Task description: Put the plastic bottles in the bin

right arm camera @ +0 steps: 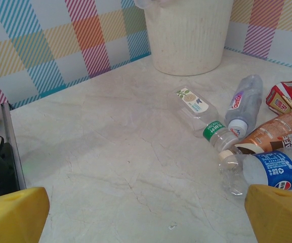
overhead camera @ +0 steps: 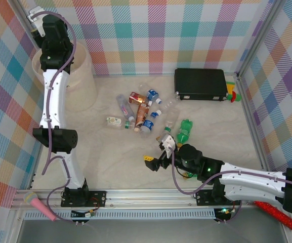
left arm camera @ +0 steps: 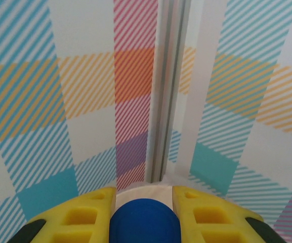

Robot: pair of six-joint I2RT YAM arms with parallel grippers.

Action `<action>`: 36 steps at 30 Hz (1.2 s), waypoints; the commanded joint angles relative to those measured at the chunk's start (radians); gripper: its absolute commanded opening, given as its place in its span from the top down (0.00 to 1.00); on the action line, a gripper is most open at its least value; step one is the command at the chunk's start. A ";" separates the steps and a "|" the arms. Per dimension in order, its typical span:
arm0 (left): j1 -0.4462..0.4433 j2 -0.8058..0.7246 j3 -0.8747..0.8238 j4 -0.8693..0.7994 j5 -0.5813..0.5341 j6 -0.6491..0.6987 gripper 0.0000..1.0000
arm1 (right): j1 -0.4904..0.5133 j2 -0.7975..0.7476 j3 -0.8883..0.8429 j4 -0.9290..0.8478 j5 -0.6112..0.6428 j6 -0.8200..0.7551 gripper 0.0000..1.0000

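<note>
Yellow fingers (left arm camera: 80,217) of the left gripper (left arm camera: 144,197) sit right up at the lens, clenched on a blue-capped bottle (left arm camera: 144,223), and from above that arm is raised by the bin (overhead camera: 85,86) in the far left corner, against the checked wall (left arm camera: 85,101). Over on the other side, the right gripper (right arm camera: 146,215) hangs low above the table (right arm camera: 110,152), jaws spread wide with nothing between them. It faces the loose plastic bottles (overhead camera: 141,114) lying mid-table to the right of the bin: a green-capped clear one (right arm camera: 201,114), a blue-labelled one (right arm camera: 269,169) and a brown one (right arm camera: 280,132).
</note>
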 commanded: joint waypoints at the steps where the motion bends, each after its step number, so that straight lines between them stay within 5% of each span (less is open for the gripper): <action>1: 0.020 0.010 0.033 -0.105 0.060 -0.035 0.67 | -0.006 0.005 0.000 0.045 0.015 -0.016 0.01; 3: 0.028 0.007 0.026 -0.138 0.091 -0.063 0.40 | -0.008 0.008 0.000 0.050 0.010 -0.013 0.01; 6: 0.028 -0.019 -0.006 -0.154 0.132 -0.096 0.15 | -0.009 0.017 0.001 0.051 0.005 -0.005 0.01; 10: 0.028 -0.075 -0.062 -0.169 0.179 -0.169 0.01 | -0.011 0.024 0.004 0.050 -0.004 0.004 0.01; 16: 0.010 -0.198 -0.203 -0.195 0.234 -0.348 0.00 | -0.013 0.020 -0.002 0.053 0.000 0.008 0.01; 23: -0.085 -0.425 -0.572 -0.125 0.370 -0.551 0.00 | -0.020 0.045 -0.001 0.056 0.031 0.012 0.01; 32: -0.287 -0.748 -1.037 -0.121 0.439 -0.701 0.00 | -0.032 0.069 -0.013 0.087 0.094 0.001 0.01; 36: -0.400 -0.897 -1.212 -0.148 0.381 -0.701 0.00 | -0.051 0.118 0.000 0.081 0.128 0.018 0.01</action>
